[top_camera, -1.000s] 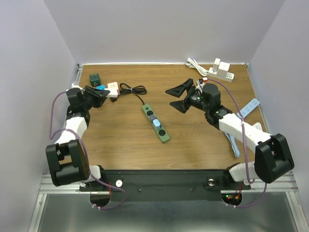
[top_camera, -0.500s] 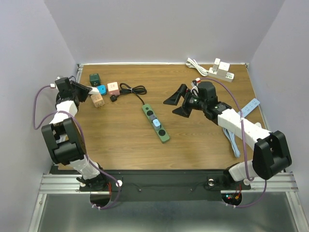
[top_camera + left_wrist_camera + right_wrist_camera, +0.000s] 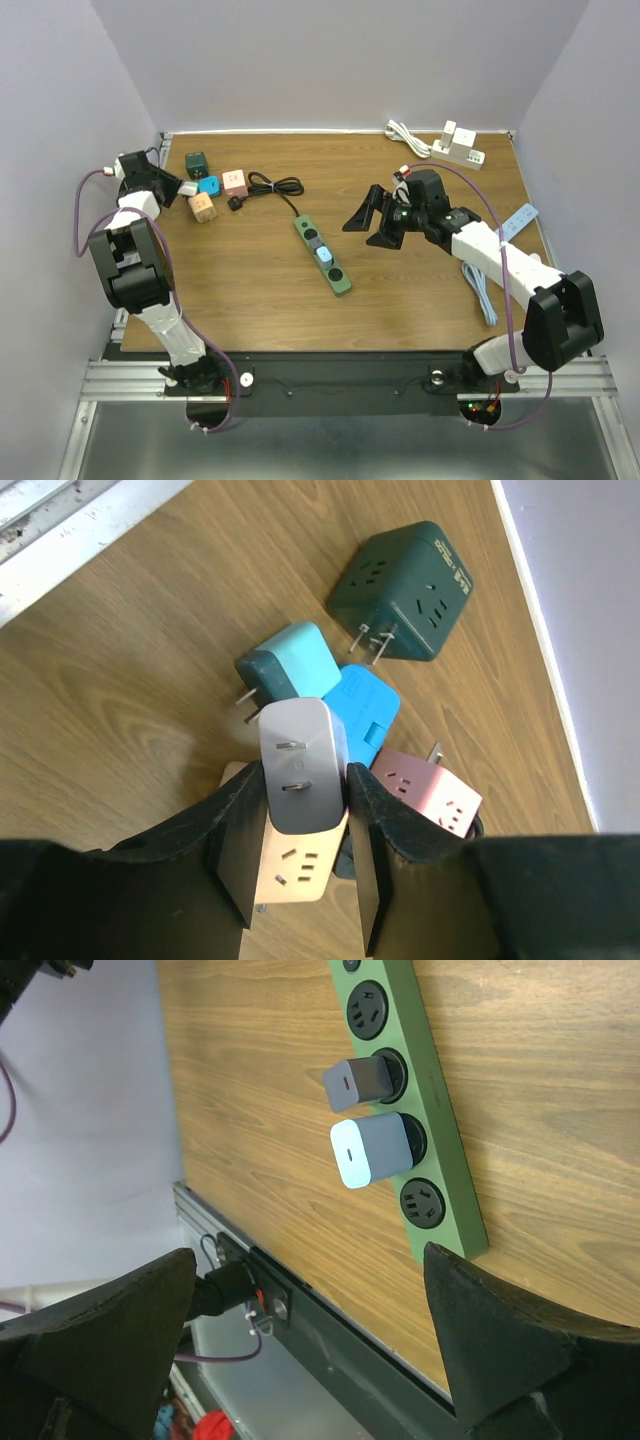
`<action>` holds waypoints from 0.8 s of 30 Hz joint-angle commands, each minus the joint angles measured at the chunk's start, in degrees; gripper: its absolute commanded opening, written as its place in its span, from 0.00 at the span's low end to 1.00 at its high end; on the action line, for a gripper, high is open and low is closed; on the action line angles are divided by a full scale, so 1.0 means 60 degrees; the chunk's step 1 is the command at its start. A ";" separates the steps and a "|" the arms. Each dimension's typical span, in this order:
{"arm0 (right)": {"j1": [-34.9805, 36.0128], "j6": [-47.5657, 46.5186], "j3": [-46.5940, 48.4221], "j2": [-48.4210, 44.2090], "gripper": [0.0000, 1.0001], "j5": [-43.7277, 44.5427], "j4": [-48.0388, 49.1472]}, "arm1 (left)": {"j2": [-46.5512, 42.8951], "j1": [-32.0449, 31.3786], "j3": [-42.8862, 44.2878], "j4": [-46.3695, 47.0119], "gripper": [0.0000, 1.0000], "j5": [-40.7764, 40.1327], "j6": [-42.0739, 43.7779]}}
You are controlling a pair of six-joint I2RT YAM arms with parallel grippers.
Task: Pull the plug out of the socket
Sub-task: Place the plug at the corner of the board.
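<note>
A green power strip lies mid-table with a dark grey plug and a pale blue-white plug seated in its sockets. My right gripper is open wide and empty, to the right of the strip and apart from it; in the right wrist view the strip lies beyond its fingers. My left gripper is at the far left, shut on a grey-white plug whose prongs are bare, held over a tan socket cube.
Around the left gripper lie a teal plug, a blue plug, a dark green socket cube and a pink socket cube. The strip's black cord coils at the back. A white power strip sits back right.
My left arm has swung back to the far left edge, uncovering the tan cube, with the grey-white plug between its fingers. My right gripper has tilted and shifted slightly toward the green strip.
</note>
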 commanded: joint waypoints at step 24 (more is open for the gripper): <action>0.1174 -0.3408 0.2634 0.1863 1.00 0.1921 -0.2467 | -0.2877 -0.0420 -0.1035 -0.0971 0.84 0.1455 0.0876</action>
